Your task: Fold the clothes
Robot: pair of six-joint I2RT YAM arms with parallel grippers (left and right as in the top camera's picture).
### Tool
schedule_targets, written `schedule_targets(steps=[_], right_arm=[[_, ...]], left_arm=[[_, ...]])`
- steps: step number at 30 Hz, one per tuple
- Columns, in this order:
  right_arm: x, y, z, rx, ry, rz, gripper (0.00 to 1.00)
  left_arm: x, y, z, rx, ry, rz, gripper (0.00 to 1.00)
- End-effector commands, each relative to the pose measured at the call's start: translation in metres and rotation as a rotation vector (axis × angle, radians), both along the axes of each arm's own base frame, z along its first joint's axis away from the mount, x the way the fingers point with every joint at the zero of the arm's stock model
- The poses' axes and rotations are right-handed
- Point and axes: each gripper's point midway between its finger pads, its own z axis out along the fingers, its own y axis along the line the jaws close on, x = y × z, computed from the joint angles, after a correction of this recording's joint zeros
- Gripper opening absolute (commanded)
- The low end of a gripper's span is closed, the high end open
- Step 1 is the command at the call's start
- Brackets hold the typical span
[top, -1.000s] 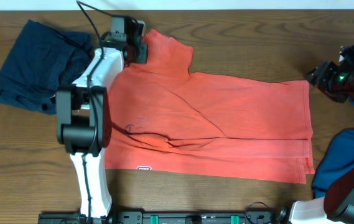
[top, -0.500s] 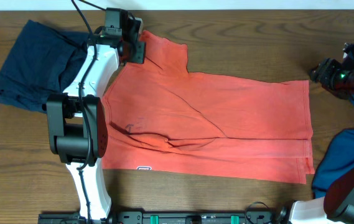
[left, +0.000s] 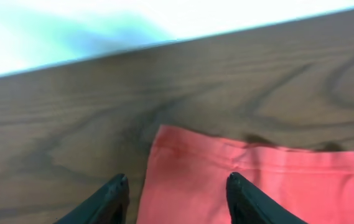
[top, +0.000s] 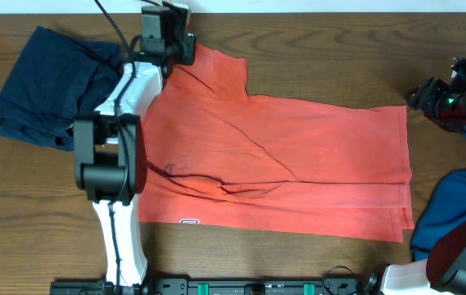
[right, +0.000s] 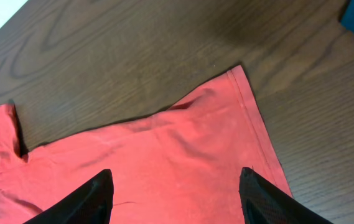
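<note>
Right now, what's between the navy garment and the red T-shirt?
Only the left arm, over wood table, separates navy garment from red T-shirt; seen in overhead view.

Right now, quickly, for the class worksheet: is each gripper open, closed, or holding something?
Left gripper: open, holding nothing, over one end of the red T-shirt.
Right gripper: open, holding nothing, above the shirt's corner.

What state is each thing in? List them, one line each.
T-shirt, spread flat, creased, one sleeve sticking out.
navy garment, crumpled in a heap.
blue garment, bunched, partly hidden by the right arm.
left gripper, jaws open, empty, above the T-shirt's sleeve.
right gripper, jaws open, empty, above the T-shirt's corner.
</note>
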Motion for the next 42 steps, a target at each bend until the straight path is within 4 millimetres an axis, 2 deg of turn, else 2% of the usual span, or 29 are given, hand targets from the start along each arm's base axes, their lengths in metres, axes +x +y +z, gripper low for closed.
schedule_targets(steps=[1,7,10,12,14,16,17,19,20,21,22,28,34,39,42], right_arm=[[-0.001,0.004,-0.004,-0.004,0.011,0.019,0.63],[-0.003,0.005,-0.005,0.000,0.020,0.019,0.62],[-0.005,0.006,-0.006,0.003,0.030,0.019,0.61],[-0.006,0.006,-0.006,0.005,0.033,0.019,0.61],[-0.006,0.006,-0.006,0.005,0.034,0.019,0.60],[-0.006,0.006,-0.006,0.005,0.034,0.019,0.59],[-0.006,0.006,-0.006,0.006,0.034,0.019,0.59],[-0.006,0.006,-0.007,0.007,0.037,0.019,0.59],[-0.007,0.007,-0.007,0.007,0.038,0.019,0.59],[-0.007,0.007,-0.007,0.008,0.040,0.019,0.59],[-0.007,0.007,-0.007,0.008,0.041,0.019,0.59],[-0.010,0.008,-0.009,0.013,0.054,0.019,0.58],[-0.011,0.008,-0.009,0.015,0.058,0.019,0.57],[-0.011,0.008,-0.009,0.015,0.058,0.019,0.57],[-0.011,0.008,-0.009,0.015,0.058,0.019,0.57]], left_arm=[[0.001,-0.007,-0.028,0.013,0.025,-0.018,0.56],[0.003,-0.011,-0.050,0.014,0.035,-0.025,0.59],[0.001,-0.012,-0.058,0.016,0.049,-0.026,0.57],[0.000,-0.012,-0.060,0.017,0.057,-0.026,0.46],[0.000,-0.012,-0.060,0.017,0.060,-0.026,0.31],[-0.001,-0.011,-0.061,0.018,0.063,-0.026,0.21],[-0.002,-0.011,-0.062,0.018,0.067,-0.026,0.20],[-0.003,-0.011,-0.063,0.019,0.073,-0.025,0.20],[-0.003,-0.011,-0.063,0.019,0.074,-0.025,0.28],[-0.003,-0.011,-0.063,0.019,0.075,-0.025,0.47],[-0.003,-0.011,-0.063,0.019,0.075,-0.025,0.55],[-0.004,-0.011,-0.066,0.020,0.081,-0.025,0.56],[-0.008,-0.010,-0.086,0.024,0.115,-0.024,0.54],[-0.009,-0.010,-0.090,0.025,0.127,-0.025,0.37],[-0.009,-0.010,-0.088,0.024,0.122,-0.024,0.13]])
